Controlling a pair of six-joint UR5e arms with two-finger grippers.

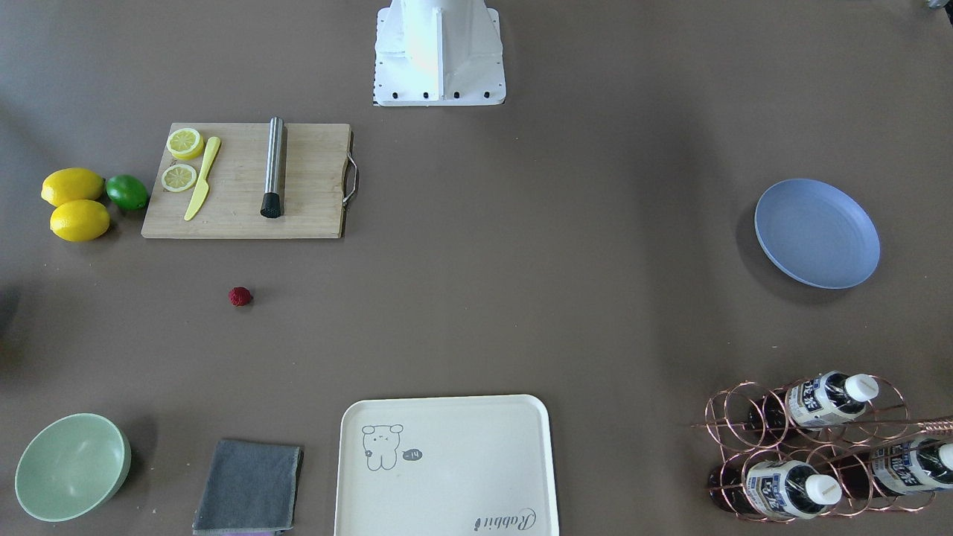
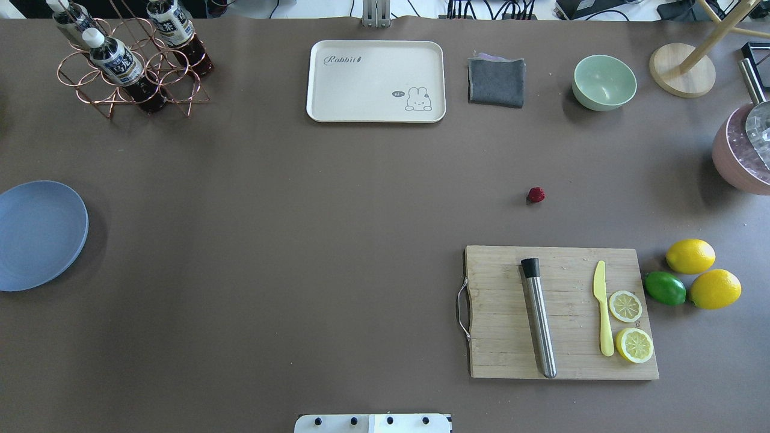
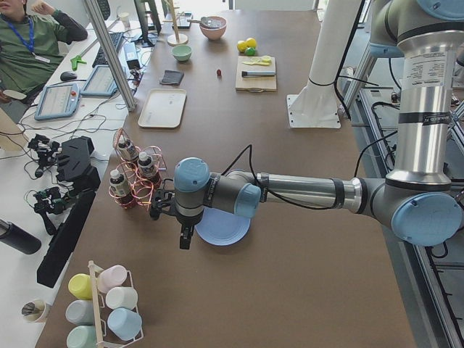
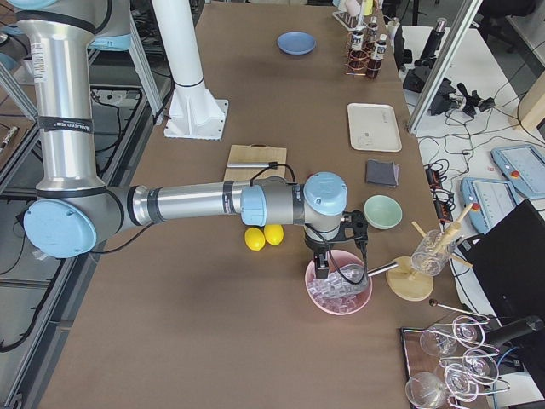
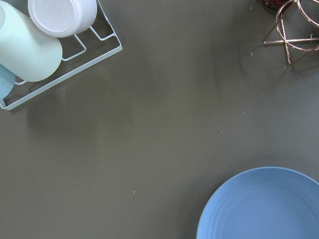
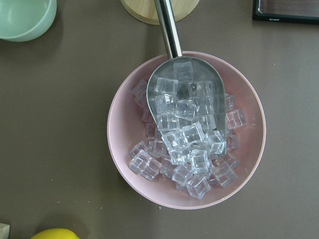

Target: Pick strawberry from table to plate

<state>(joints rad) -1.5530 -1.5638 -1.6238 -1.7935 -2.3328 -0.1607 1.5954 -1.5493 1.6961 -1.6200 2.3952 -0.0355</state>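
Note:
The strawberry [image 1: 240, 296] [image 2: 536, 194] is a small dark red berry lying alone on the grey-brown table [image 1: 521, 298], just beyond the cutting board. The blue plate [image 1: 817, 232] [image 2: 36, 234] [image 5: 264, 206] lies bare at the table's far left end. My left gripper [image 3: 186, 235] hangs beside the plate [image 3: 225, 228], pointing down. My right gripper [image 4: 322, 266] hangs over a pink bowl of ice [image 4: 339, 294] [image 6: 124, 114] at the opposite end. Both grippers show only in the side views, so I cannot tell whether they are open or shut.
A wooden cutting board [image 2: 562, 313] carries a steel muddler, a yellow knife and lemon slices. Two lemons and a lime [image 2: 665, 288] lie beside it. A cream tray [image 2: 376, 81], grey cloth [image 2: 496, 82], green bowl [image 2: 604, 82] and bottle rack [image 2: 129, 60] line the far edge. A person [image 3: 29, 43] sits past it.

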